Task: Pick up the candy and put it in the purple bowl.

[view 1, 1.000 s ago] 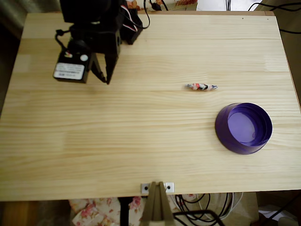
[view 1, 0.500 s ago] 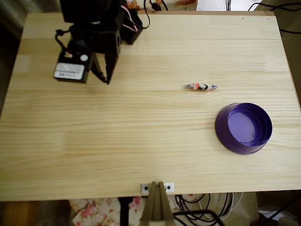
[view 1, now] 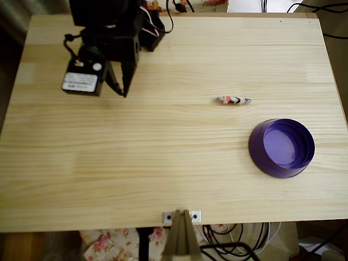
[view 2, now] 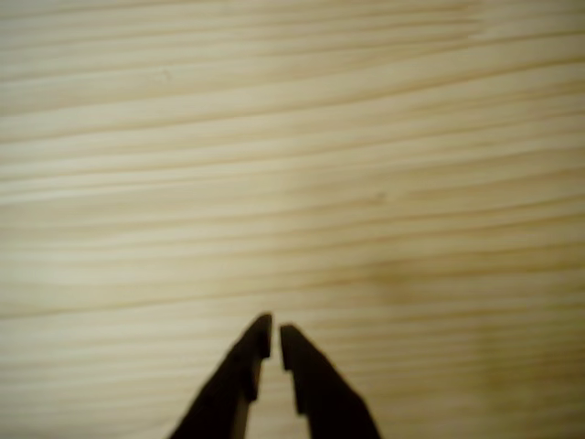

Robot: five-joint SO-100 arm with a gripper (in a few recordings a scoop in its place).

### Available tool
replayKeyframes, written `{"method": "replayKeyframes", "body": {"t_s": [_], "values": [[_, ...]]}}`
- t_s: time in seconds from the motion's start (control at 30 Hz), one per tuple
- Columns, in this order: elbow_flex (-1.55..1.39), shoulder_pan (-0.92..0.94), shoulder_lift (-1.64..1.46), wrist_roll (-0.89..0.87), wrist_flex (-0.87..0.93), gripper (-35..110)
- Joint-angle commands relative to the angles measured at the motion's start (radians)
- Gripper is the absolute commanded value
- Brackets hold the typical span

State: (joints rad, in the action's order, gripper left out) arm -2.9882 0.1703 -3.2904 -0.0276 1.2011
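Observation:
A small wrapped candy point(view 1: 232, 100), white with red and dark marks, lies on the wooden table right of centre in the overhead view. The purple bowl point(view 1: 281, 148) stands below and to the right of it, empty, with a lighter violet bottom. My black gripper point(view 1: 120, 91) hangs over the table's upper left, far to the left of the candy. In the wrist view the gripper point(view 2: 275, 335) points at bare wood, its two dark fingertips almost touching, with nothing between them.
The arm's black body and a labelled motor block point(view 1: 81, 80) take up the table's upper left corner. Cables point(view 1: 179, 6) run off the far edge. A metal bracket point(view 1: 182, 217) sits at the near edge. Bare wood lies between gripper and candy.

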Motion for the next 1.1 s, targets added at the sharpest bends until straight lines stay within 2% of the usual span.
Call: {"method": "replayKeyframes", "body": {"t_s": [0.0, 0.8, 1.07], "values": [[0.017, 0.021, -0.009, -0.020, 0.006, 0], [0.052, 0.023, -0.009, -0.009, 0.025, 0], [0.232, -0.152, -0.009, 0.077, 0.005, 0]]}}
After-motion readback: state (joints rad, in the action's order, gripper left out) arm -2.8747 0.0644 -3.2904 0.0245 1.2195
